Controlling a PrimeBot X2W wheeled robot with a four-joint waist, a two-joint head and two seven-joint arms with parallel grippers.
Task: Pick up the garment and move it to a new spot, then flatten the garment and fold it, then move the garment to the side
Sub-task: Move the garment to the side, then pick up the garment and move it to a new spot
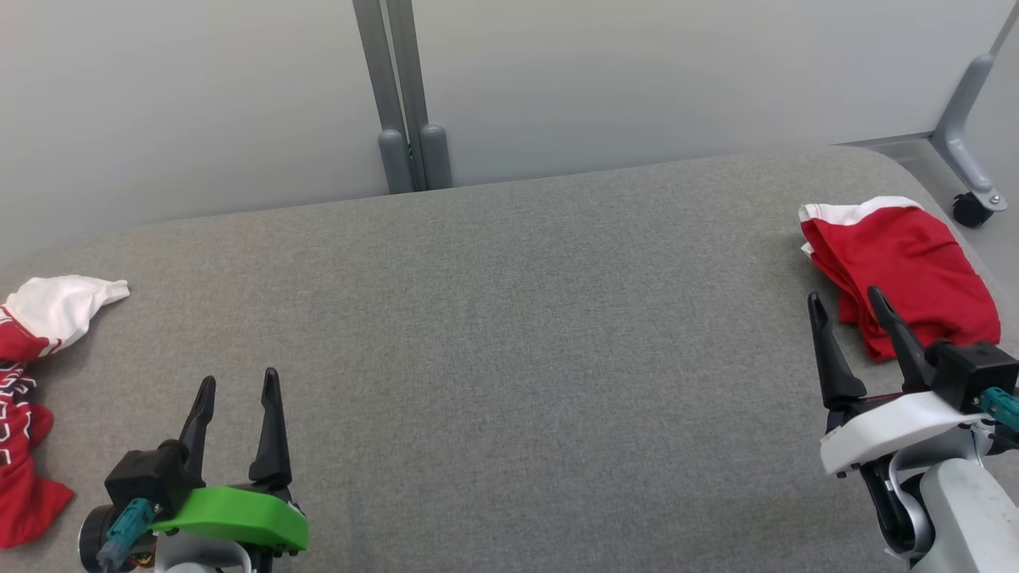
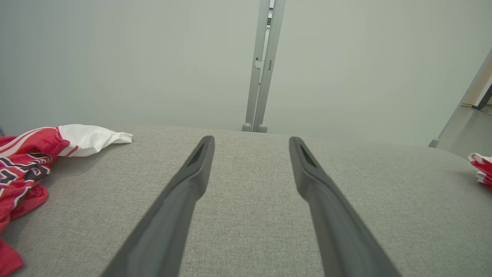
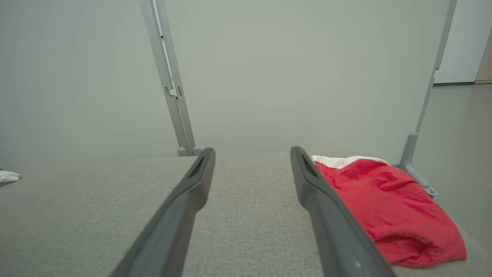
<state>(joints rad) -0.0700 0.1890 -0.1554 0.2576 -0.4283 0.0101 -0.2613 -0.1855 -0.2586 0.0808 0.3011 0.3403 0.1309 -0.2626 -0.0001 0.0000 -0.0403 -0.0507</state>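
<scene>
A folded red garment with a white edge [image 1: 899,270] lies at the right end of the grey table [image 1: 509,358]; it is also in the right wrist view [image 3: 388,207]. My right gripper [image 1: 845,297] stands open just in front of it, its right finger overlapping the cloth's near edge, nothing between the fingers. A crumpled red, white and patterned garment [image 1: 32,382] lies at the table's left edge, also in the left wrist view [image 2: 34,154]. My left gripper [image 1: 239,382] is open over bare table to the right of that heap, holding nothing.
A pale partition wall with a grey double post [image 1: 406,103] runs behind the table. A grey frame leg with a castor [image 1: 967,191] stands past the table's far right corner. The wide middle of the grey table lies between my two grippers.
</scene>
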